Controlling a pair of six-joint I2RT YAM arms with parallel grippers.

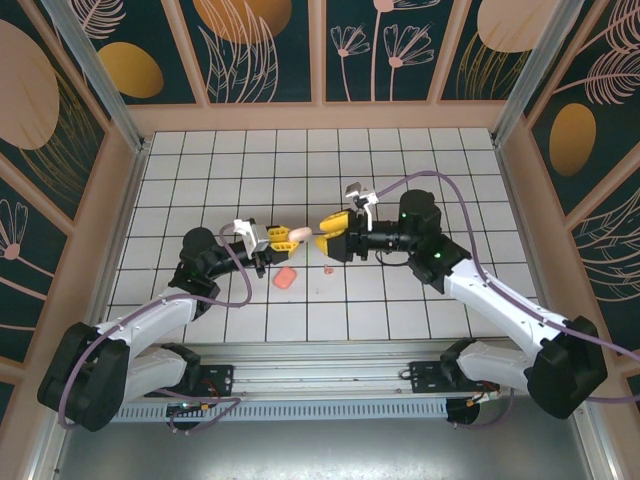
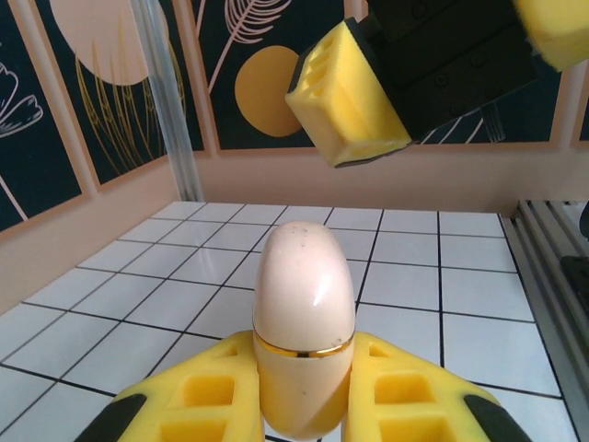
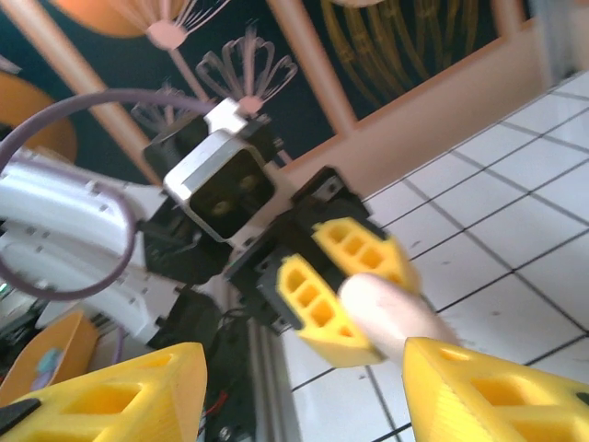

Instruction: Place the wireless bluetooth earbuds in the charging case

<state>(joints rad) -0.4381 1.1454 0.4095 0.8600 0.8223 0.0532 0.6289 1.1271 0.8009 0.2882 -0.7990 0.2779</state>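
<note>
L arm runs from near-left base up to a bend left of centre, then wrist goes level, pointing right over the table (image 1: 400,170). L gripper (image 2: 304,391) clenched on pale egg-shaped case (image 2: 304,276) w/ thin gold band. Its yellow fingers (image 2: 198,396) pinch the case's lower half on both sides; rounded end sticks out past the tips, held clear of the table.

R arm mirrors it: from near-right base to a bend right of centre, wrist level, pointing left. The 2 grippers face each other nose to nose mid-table.

R gripper (image 1: 326,234) released: jaws apart, nothing gripped. Case's end sits just in front of the gap, not touching as far as visible.

One tiny pale pink earbud (image 1: 328,269) lies on the table, just near of R gripper. Salmon-pink block (image 1: 286,278) lies near of L gripper, left of the earbud & apart from it.
</note>
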